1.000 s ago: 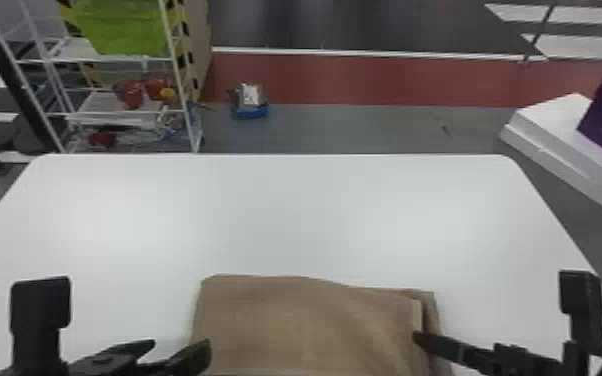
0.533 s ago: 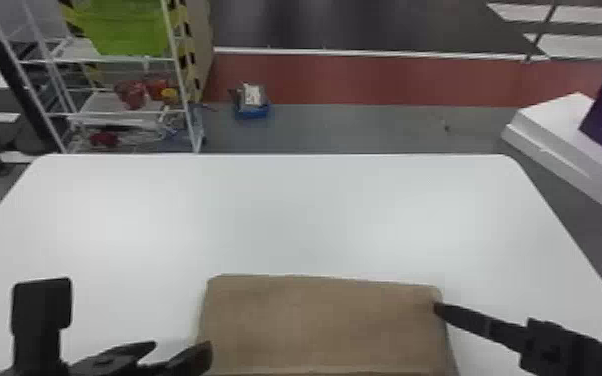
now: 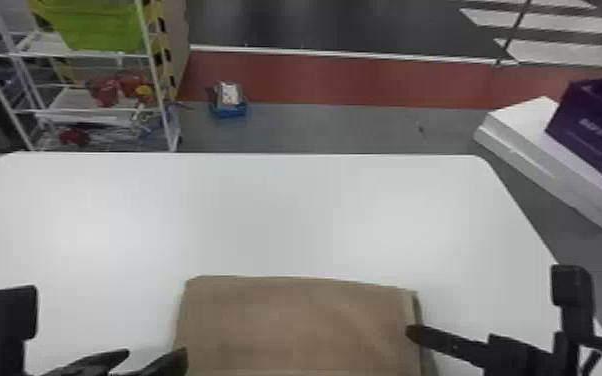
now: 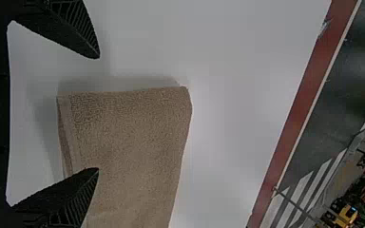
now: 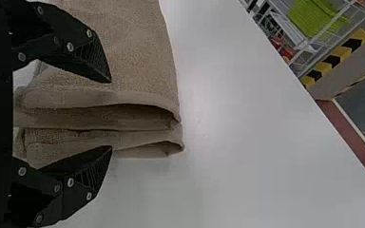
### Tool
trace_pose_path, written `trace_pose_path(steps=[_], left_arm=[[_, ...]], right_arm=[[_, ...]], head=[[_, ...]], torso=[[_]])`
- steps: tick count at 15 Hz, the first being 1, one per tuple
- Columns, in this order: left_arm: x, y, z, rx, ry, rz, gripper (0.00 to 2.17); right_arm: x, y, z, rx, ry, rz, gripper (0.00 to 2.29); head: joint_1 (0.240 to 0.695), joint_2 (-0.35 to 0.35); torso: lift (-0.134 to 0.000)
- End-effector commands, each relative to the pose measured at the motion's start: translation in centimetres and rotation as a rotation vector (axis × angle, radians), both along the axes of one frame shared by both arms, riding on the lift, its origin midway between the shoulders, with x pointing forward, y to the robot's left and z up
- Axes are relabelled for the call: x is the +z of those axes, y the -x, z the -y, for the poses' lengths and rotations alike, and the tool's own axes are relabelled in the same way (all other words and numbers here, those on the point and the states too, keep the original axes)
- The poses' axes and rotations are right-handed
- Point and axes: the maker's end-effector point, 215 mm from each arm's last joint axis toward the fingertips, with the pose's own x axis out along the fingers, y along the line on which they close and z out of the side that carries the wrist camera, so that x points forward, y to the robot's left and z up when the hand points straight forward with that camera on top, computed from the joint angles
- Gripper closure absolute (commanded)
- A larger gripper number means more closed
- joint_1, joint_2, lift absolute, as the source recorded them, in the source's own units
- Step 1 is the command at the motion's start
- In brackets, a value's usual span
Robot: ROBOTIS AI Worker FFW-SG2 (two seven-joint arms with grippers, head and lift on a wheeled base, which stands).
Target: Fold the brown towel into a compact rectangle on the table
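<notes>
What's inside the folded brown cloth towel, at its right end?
At that end, the brown towel has shadowed gaps between stacked layers of its own cloth. Deeper inside, the layers hide the rest.

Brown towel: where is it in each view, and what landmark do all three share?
Head view: brown towel, bottom centre.
Left wrist view: towel partly between left claw's open fingers.
Right wrist view: towel's layered edge between right claw's open fingers.
Shared landmark: red floor strip.

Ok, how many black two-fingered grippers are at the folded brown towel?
2: the left gripper at the left end of the towel, the right gripper at its right end; both open.
</notes>
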Motion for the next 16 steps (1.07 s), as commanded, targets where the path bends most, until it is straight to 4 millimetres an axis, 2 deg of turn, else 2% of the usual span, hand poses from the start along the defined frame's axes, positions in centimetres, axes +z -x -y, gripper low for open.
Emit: trace_pose_path(steps=[1,4,6,16], left_arm=[[0.0,0.0,0.2,0.000,0.005,0.002,0.03],[-0.1,0.0,0.2,0.000,0.006,0.000,0.03],[0.0,-0.1,0.2,0.000,0.006,0.002,0.03],[-0.4,-0.3,-0.1,0.004,0.010,-0.002,0.03]], right_arm=[[-0.6,0.4,-0.1,0.000,0.000,-0.016,0.41],[-0.7,0.5,-0.6,0.012,-0.007,-0.020,0.50],[-0.7,0.9,-1.7,0.036,-0.010,-0.022,0.50],[2.4,0.9,-3.7,0.085,-0.011,0.053,0.49]], head=[[0.695,-0.101],[0.695,-0.102],[0.695,-0.097],[0.695,-0.048]], torso=[[-0.123],[-0.123],[-0.123],[-0.123]])
